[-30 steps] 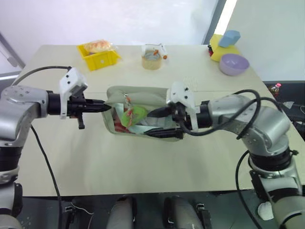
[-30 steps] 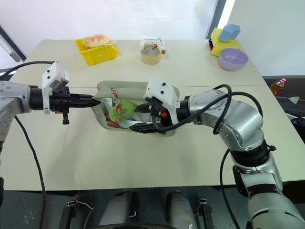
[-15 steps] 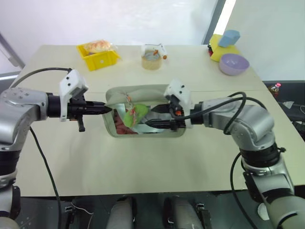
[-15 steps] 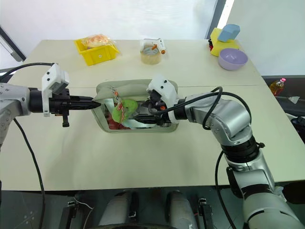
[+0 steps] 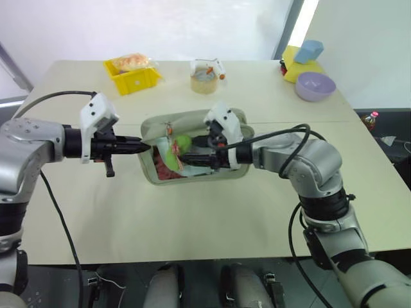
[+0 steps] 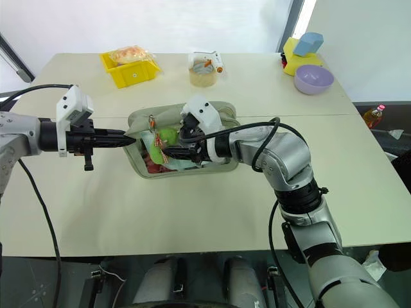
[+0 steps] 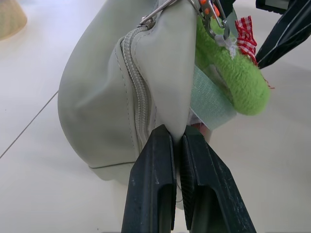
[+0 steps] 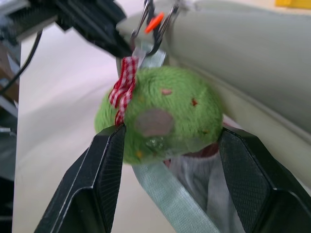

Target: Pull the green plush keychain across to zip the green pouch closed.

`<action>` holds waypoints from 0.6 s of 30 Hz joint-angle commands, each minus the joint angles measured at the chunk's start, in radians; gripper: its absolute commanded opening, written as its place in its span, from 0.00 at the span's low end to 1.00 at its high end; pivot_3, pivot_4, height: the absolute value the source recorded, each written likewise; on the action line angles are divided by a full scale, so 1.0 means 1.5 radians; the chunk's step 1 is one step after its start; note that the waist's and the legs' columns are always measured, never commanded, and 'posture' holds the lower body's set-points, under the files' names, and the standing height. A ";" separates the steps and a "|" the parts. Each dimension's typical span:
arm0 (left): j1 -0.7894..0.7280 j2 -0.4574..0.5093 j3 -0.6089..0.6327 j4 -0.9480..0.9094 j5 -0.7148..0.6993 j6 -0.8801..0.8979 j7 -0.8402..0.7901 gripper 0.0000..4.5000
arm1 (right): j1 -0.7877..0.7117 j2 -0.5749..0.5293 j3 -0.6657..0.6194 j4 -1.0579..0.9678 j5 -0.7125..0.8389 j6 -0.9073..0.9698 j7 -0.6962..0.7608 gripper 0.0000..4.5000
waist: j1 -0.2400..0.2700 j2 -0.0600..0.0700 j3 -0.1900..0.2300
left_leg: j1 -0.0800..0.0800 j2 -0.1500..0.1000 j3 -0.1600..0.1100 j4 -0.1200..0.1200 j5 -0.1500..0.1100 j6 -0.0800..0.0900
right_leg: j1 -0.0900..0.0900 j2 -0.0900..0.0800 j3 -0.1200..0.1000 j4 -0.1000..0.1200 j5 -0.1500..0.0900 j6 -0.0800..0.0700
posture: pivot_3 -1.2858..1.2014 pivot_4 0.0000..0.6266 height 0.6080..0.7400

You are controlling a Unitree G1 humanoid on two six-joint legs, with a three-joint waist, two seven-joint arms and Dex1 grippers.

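Because a zipper only runs when the fabric behind the slider is kept taut, the left gripper (image 5: 142, 146) has its two black fingers shut flat on the left end of the green pouch (image 5: 221, 174), pinching a fold of the pale fabric just beside the zipper's teeth, as the left wrist view shows plainly. That grip serves as an anchor, so the pouch, which stands near the middle of the table (image 5: 192, 218) with its clear window facing the robot, should not slide along when the slider is drawn away from it. The green plush keychain (image 6: 166, 136) hangs by a metal clip from the slider at that same left end, dangling in front of the window with its red-and-white gingham bow beside it. The right gripper (image 8: 167, 145) reaches in across the pouch from the right, and its fingers stand apart on either side of the plush ball; in the right wrist view the ball sits between them, one finger at the bow side and one at the far side, seemingly touching or just short of the fuzz, so it brackets the charm rather than clamps it. Judging by the slider's place, the zip is barely begun, and the likely next need is to squeeze the plush firmly and pull rightward. The yellow bin (image 5: 135, 78), tape roll (image 5: 203, 83) and purple bowl (image 5: 314, 86) stand well apart at the far edge.
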 commanded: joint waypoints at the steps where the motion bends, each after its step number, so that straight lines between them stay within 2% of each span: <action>1: -0.011 0.004 0.021 -0.016 -0.011 -0.011 0.000 0.00 | -0.024 0.010 -0.019 -0.004 -0.002 0.003 -0.021 0.67 | -0.002 0.000 0.000 | 0.000 0.000 0.000 0.000 0.000 0.000 | 0.000 0.000 0.000 0.000 0.000 0.000 | 0.52 0.24 0.99; 11: -0.008 0.000 0.020 -0.016 -0.012 -0.014 0.003 0.00 | -0.028 0.063 -0.009 0.012 -0.011 0.051 -0.082 0.67 | -0.009 0.000 0.000 | 0.000 0.000 0.000 0.000 0.000 0.000 | 0.000 0.000 0.000 0.000 0.000 0.000 | 0.52 0.24 0.99; 14: -0.008 0.000 0.019 -0.015 -0.010 -0.015 0.003 0.00 | -0.031 0.079 -0.017 0.017 -0.007 0.058 -0.091 0.48 | -0.009 0.000 0.000 | 0.000 0.000 0.000 0.000 0.000 0.000 | 0.000 0.000 0.000 0.000 0.000 0.000 | 0.52 0.24 0.99; 18: -0.006 0.002 0.022 -0.018 -0.012 -0.013 0.004 0.00 | -0.032 0.094 -0.026 0.019 -0.004 0.070 -0.106 0.00 | -0.009 0.000 0.000 | 0.000 0.000 0.000 0.000 0.000 0.000 | 0.000 0.000 0.000 0.000 0.000 0.000 | 0.52 0.24 0.99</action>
